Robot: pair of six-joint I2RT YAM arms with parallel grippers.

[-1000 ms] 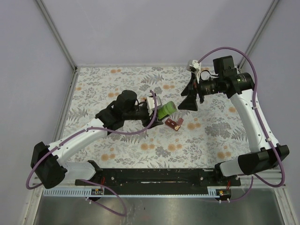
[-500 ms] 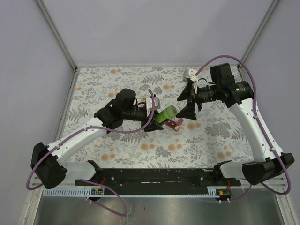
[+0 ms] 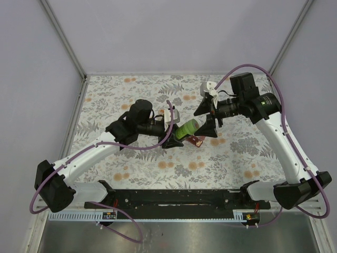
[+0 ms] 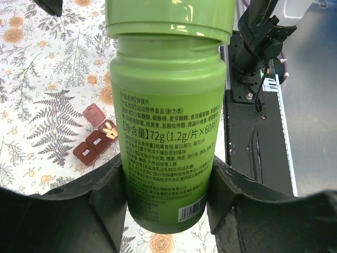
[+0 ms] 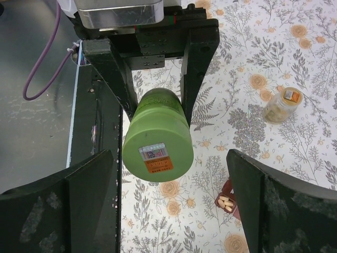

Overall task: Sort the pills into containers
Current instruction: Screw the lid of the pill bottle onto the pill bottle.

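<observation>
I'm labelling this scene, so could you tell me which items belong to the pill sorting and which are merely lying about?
Job: green bottle, dark-red pill box, pills, small pale-and-orange bottle.
Background: floral cloth, purple cable, black base rail.

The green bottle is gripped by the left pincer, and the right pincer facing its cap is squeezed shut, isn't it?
Not quite. The right pincer is wide open: the right wrist view shows its fingers spread either side of the cap, not touching it. The rest holds: the left pincer does grip the green bottle.

Pill box (image 5: 226,202) seemingly partly hidden.
</observation>
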